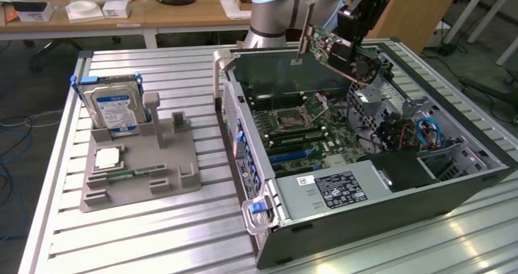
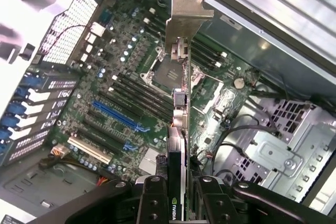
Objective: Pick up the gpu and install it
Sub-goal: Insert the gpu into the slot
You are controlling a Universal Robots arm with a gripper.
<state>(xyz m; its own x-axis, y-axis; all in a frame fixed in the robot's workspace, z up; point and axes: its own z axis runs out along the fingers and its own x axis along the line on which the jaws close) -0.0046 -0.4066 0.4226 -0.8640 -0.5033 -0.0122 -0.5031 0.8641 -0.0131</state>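
My gripper [image 1: 353, 33] hangs over the far end of the open computer case [image 1: 380, 216], shut on the gpu [image 1: 336, 48]. The card is tilted in the air, green board face showing, with its silver bracket [image 1: 307, 31] toward the exterior view's left. In the wrist view the gpu [image 2: 179, 145] appears edge-on between my two black fingers [image 2: 155, 203], and its silver bracket [image 2: 188, 17] points away from me. The motherboard [image 2: 126, 82] lies below, with a blue slot [image 2: 118, 116] and black slots off to one side of the card.
A grey holder tray [image 1: 174, 183] sits on the slatted metal table [image 1: 145, 237] at the exterior view's left, with a blue-labelled hard drive [image 1: 116, 107] upright in it, a small chip [image 1: 108, 157] and a memory stick [image 1: 132, 174]. Drive cages and cables [image 1: 421, 131] fill the case's right side.
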